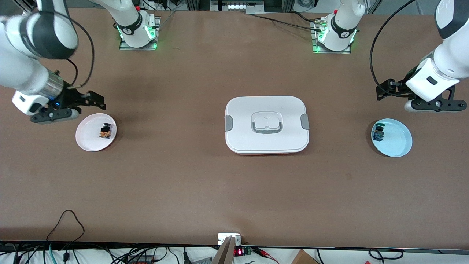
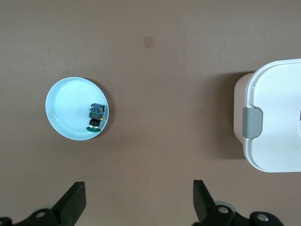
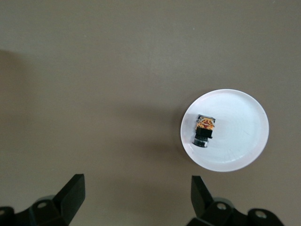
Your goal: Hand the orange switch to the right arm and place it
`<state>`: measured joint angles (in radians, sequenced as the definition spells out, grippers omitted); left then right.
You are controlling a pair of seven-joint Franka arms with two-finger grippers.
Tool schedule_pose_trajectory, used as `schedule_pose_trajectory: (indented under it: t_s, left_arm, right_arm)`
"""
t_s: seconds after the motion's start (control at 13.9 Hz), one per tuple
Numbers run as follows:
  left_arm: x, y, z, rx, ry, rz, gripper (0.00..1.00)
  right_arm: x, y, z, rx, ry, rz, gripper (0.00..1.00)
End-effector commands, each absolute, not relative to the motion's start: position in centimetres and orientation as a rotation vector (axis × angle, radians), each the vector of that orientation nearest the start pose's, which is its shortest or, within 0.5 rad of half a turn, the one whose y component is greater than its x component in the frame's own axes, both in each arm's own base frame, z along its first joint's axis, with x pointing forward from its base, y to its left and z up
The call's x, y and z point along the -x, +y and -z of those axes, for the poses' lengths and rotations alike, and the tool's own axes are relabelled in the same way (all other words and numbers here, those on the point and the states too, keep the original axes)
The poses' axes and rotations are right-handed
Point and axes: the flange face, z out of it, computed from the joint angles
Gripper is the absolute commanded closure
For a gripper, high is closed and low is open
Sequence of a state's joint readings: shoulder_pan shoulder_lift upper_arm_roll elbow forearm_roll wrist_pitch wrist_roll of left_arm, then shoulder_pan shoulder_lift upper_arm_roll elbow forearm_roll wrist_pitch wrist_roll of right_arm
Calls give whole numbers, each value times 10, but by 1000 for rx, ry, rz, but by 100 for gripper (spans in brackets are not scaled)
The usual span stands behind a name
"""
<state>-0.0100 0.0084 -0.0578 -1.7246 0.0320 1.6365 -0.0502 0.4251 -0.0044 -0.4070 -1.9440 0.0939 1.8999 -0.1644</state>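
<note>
Nothing grasped: orange switch point(image 1: 105, 131) sits on the pink plate point(image 1: 88, 141), at its three o'clock. Right gripper point(image 1: 96, 101) hovers above it, wide; left gripper point(image 1: 384, 91), wide, waits. Next: draw back up and away, empty.

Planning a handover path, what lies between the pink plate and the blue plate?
Only the lidded white box, mid-table between pink plate and blue plate; front view shows it.

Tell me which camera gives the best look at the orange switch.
The right wrist view: the orange switch shows large and unobstructed, lying on the white plate, its orange end and black body distinct. The front view shows it only as a tiny dark speck on that plate. The left wrist view does not show it.
</note>
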Motion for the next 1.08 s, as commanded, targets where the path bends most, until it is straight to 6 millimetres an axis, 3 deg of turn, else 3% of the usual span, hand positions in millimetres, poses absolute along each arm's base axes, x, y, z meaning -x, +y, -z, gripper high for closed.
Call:
schedule_pose_trajectory:
  t_s: [0.0,0.22,0.5,0.72,1.01]
  left_arm:
    - [-550,-37,-561,3112,24,-148,0]
    - [-550,-37,-561,3112,24,-148,0]
    - [-550,-37,-561,3112,24,-148,0]
    - [-550,-37,-560,3112,24,-151,0]
    - [-550,-37,-561,3110,25,-150,0]
  right_arm:
    - [-560,33,-537,3061,-268,-49,0]
    - [-557,36,-585,3058,-286,-56,0]
    - [-556,29,-608,3053,-269,-24,0]
    - [-565,13,-608,3068,-219,-12,0]
    - [-569,10,-601,3050,-242,-33,0]
